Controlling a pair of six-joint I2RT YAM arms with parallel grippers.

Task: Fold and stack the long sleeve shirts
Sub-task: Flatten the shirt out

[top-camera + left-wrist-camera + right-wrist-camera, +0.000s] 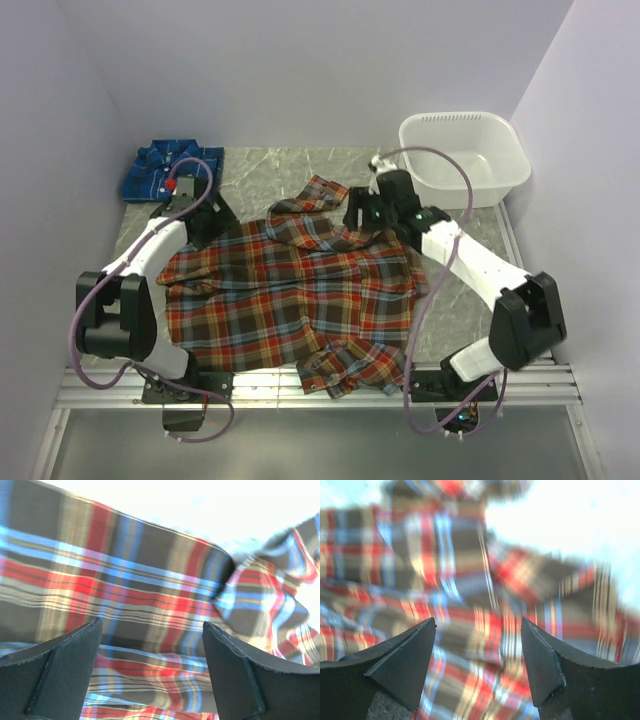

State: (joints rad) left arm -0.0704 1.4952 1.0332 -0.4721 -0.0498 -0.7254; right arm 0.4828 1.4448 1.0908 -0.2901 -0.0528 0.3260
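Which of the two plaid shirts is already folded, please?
The blue plaid shirt at the far left: it sits folded into a compact rectangle, while the red-orange plaid shirt lies spread out, sleeves rumpled, in the middle.

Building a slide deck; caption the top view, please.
Left gripper and right gripper open over the spread red-orange shirt; folded blue shirt and white tub behind.

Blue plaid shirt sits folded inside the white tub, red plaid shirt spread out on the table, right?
No: the top external view shows the blue plaid shirt folded on the table, far left, not inside the white tub. The red plaid shirt is spread out on the table.
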